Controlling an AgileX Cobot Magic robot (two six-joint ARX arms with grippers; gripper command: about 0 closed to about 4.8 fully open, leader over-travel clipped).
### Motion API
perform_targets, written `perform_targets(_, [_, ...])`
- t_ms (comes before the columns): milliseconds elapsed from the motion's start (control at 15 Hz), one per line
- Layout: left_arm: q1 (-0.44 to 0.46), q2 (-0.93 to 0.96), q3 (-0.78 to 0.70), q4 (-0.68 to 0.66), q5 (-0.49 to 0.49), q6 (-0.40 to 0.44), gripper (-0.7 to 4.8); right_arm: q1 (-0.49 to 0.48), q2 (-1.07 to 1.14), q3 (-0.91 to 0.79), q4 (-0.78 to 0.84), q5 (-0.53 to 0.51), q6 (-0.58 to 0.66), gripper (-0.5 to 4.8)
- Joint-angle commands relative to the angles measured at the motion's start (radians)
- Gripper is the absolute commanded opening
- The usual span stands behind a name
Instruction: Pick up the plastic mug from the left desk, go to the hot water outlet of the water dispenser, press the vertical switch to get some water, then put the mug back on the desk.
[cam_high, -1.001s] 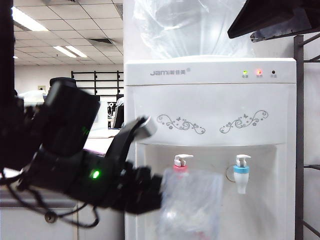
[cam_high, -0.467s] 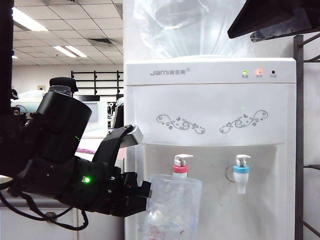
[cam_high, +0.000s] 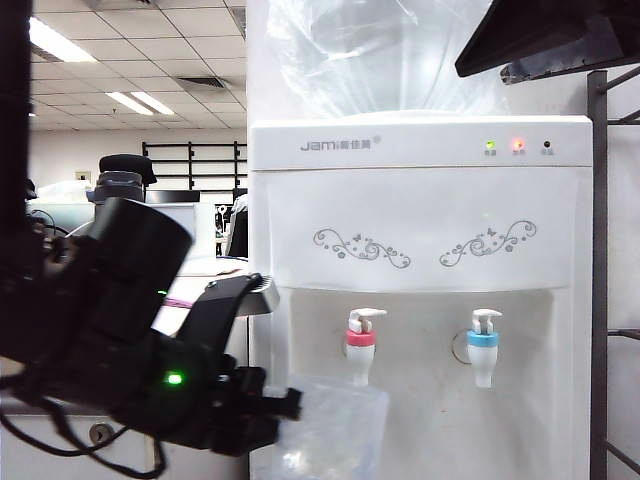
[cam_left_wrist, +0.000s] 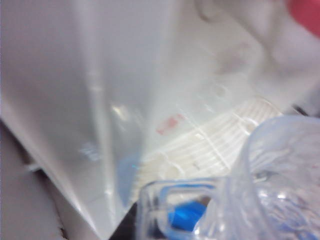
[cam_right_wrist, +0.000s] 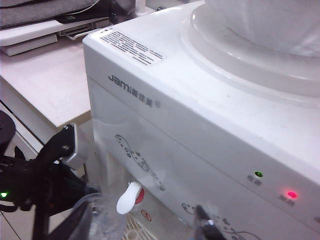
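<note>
The clear plastic mug (cam_high: 335, 430) hangs just below the hot water outlet (cam_high: 360, 345), the red-collared tap of the white water dispenser (cam_high: 420, 200). My left gripper (cam_high: 288, 405) is shut on the mug's handle (cam_left_wrist: 175, 200); its blue pad shows through the loop. The mug's rim (cam_right_wrist: 95, 207) is under the white vertical switch (cam_right_wrist: 128, 197) and apart from it. My right gripper (cam_right_wrist: 135, 231) hovers high over the dispenser, open and empty, two dark fingers (cam_right_wrist: 206, 225) in sight. The left desk (cam_right_wrist: 45, 85) lies beside the dispenser.
The blue-collared tap (cam_high: 482, 345) is to the right of the red one. The drip grille (cam_left_wrist: 220, 145) lies under the mug. The big clear bottle (cam_high: 385, 55) tops the dispenser. A black frame post (cam_high: 598, 280) stands at the right edge. The desk drawer keyhole (cam_high: 97, 433) shows behind my left arm.
My left arm has swung the mug leftward and lowered it, so its rim now sits below the red tap's nozzle. The right arm has not moved.
</note>
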Motion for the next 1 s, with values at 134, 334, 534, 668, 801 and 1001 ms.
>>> perform_targets(134, [-0.043,0.036,0.048,0.031,-0.061,-0.077,-0.05,0.001,-0.001,0.007,0.014,-0.001,-0.003,2.65])
perform_targets(334, [-0.076,0.055,0.087,0.034,-0.132,-0.113,-0.05,0.001,-0.001,0.007,0.014,-0.001,-0.003,2.65])
perform_targets(534, [-0.079,0.066,0.120,-0.005,-0.140,-0.161,-0.05,0.001,-0.001,0.007,0.014,-0.001,-0.003,2.65])
perform_targets(668, [-0.079,0.074,0.124,-0.008,-0.146,-0.161,-0.05,0.001,-0.001,0.007,0.013,-0.001,-0.003,2.65])
perform_targets(801, [-0.079,0.075,0.124,-0.046,-0.148,-0.184,-0.05,0.001,-0.001,0.007,0.014,-0.001,-0.003,2.65])
perform_targets(1001, [-0.084,0.075,0.124,-0.055,-0.151,-0.182,-0.05,0.001,-0.001,0.007,0.014,-0.001,-0.003,2.65])
